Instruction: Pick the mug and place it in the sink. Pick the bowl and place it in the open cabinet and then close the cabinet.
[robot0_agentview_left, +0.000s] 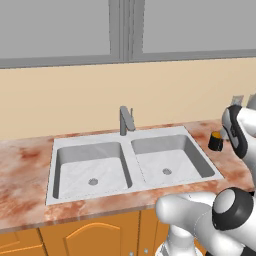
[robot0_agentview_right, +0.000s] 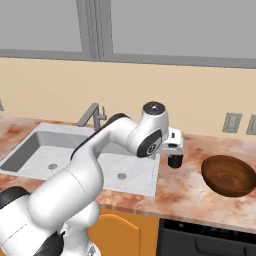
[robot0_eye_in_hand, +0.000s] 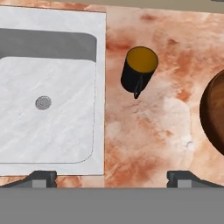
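gripper (robot0_eye_in_hand: 112, 177) spread wide, empty, hovering above small black mug w/ orange-yellow inside (robot0_eye_in_hand: 138, 71) — likely lining up a top-down grab; white marble-look sink (robot0_eye_in_hand: 99, 87) just beside.

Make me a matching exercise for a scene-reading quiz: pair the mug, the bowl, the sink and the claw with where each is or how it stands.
Things:
1. mug
2. bowl
3. sink
4. claw

Places or states:
A. set into the counter, both basins bare
B. open, above the counter, holding nothing
C. upright on the counter between sink and bowl
D. on the counter, on the far side of the mug from the sink

Pairs: 1-C, 2-D, 3-A, 4-B
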